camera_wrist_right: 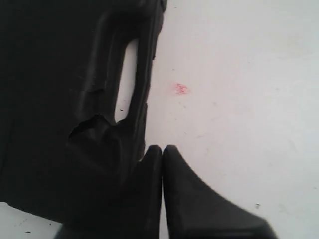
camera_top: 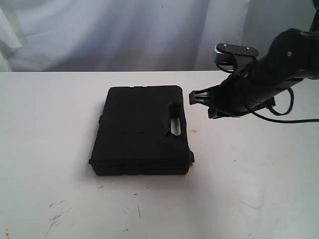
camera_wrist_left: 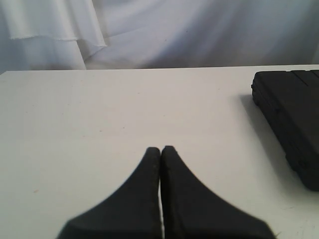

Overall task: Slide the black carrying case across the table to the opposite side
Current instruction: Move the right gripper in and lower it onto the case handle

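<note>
Right pincer (camera_wrist_right: 162,149): fingers pressed flat together, clenched on nothing. Tips are in the air, a little to the side of the handle edge of the black carrying case (camera_wrist_right: 50,99). They do not touch it. The case is on my inner side, toward my other arm. Handle slot (camera_wrist_right: 127,79) is just ahead of my tips, with white table showing through it. Tiny red spot (camera_wrist_right: 181,88) is a bit farther ahead, on bare table beside the case, not touching it.

Left pincer (camera_wrist_left: 160,149): also clenched, fingers together, empty, over bare white table (camera_wrist_left: 99,114). The case (camera_wrist_left: 291,124) is ahead and off toward my other arm, well apart from these tips. Only its edge shows here.

Exterior view: the case (camera_top: 139,129) lies flat and closed mid-table, handle side toward my right arm (camera_top: 269,74). That arm reaches in above the table near the case's far handle-side corner. Dark scuff marks (camera_top: 57,214) are on the near edge of the table (camera_top: 249,189). White cloth backdrop (camera_top: 124,30) hangs beyond the far edge.
</note>
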Robot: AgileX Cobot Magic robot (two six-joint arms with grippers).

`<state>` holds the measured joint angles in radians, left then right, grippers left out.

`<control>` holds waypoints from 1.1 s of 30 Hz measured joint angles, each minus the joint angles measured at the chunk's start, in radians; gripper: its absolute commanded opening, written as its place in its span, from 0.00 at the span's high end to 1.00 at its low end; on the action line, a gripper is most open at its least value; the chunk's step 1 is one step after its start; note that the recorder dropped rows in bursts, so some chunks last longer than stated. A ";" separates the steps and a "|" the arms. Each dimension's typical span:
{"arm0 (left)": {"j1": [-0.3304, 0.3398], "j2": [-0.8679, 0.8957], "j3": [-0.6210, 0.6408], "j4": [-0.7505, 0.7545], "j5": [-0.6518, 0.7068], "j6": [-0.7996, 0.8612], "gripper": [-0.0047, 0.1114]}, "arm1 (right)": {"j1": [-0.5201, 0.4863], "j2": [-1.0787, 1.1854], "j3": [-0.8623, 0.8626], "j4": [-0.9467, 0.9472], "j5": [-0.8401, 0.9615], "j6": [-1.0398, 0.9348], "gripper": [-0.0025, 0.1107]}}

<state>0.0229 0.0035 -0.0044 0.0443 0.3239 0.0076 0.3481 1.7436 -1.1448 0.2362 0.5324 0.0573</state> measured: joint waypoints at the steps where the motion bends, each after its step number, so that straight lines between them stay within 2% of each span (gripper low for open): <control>1: 0.000 0.000 0.000 0.000 0.000 0.000 0.96 | 0.008 0.017 -0.022 0.000 0.008 0.000 0.98; 13: 0.000 0.000 0.000 0.000 0.000 0.000 0.96 | 0.023 0.187 -0.242 -0.034 0.123 0.052 0.97; 26: 0.000 0.000 0.000 0.000 0.000 0.000 0.96 | 0.032 0.314 -0.377 -0.055 0.176 0.077 0.64; 28: 0.000 0.000 0.000 0.000 0.000 0.000 0.96 | 0.042 0.332 -0.395 -0.055 0.186 0.077 0.61; 33: 0.000 0.000 0.000 0.000 0.000 0.000 0.96 | 0.066 0.383 -0.454 -0.072 0.231 0.087 0.61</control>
<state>0.0229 0.0035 -0.0044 0.0443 0.3239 0.0076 0.4136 2.1264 -1.5990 0.1640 0.7630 0.1448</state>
